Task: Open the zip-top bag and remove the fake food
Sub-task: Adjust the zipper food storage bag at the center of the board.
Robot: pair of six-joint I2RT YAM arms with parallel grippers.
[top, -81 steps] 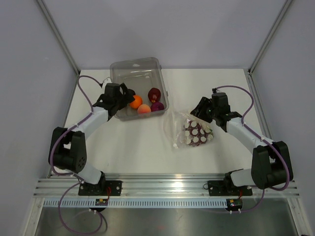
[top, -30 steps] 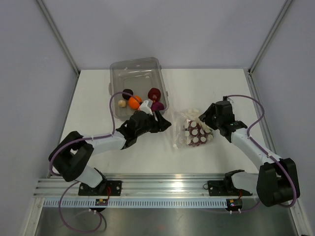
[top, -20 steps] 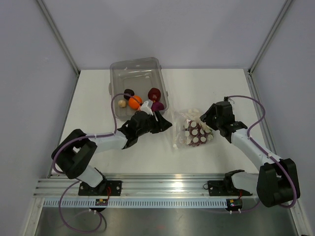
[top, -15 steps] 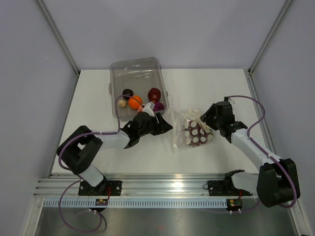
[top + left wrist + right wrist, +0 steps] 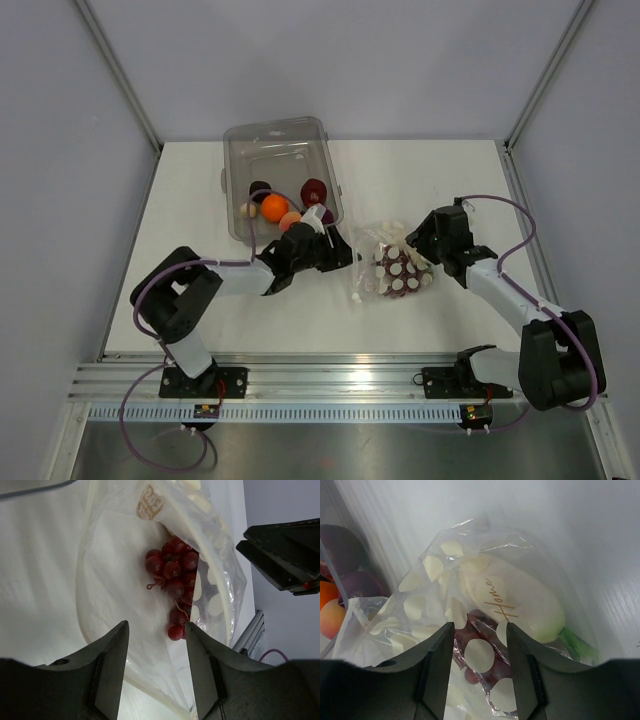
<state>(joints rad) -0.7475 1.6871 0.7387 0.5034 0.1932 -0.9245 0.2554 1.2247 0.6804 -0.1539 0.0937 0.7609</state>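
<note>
Our left gripper (image 5: 156, 626) lies low over the table (image 5: 180, 200), reaching to the right. Its jaws stand apart with the loose clear film of the bag (image 5: 390, 265) lying between them, and we see no pinch on the plastic.

Just beyond that gripper stands the clear bin (image 5: 275, 150). In its near end we count an orange ball (image 5: 273, 207), a peach piece (image 5: 290, 220), a dark red piece (image 5: 314, 190), a purple piece (image 5: 326, 214), a small beige piece (image 5: 248, 210) and a dark one (image 5: 260, 187).

To the right of the bin, the dotted bag lies on the table between our two grippers. Through the left arm's wrist camera we look into its mouth, where a bunch of dark red grapes (image 5: 175, 577) sits inside against the dotted wall. A white oblong piece (image 5: 525, 605) with a green end also lies in the bag, at its far side, with the word "Home" printed over it.

At the bag's right edge is our right gripper (image 5: 480, 626), pointing left. Its jaws too stand apart, with the bag's crumpled edge just ahead of the fingertips and nothing clamped.
</note>
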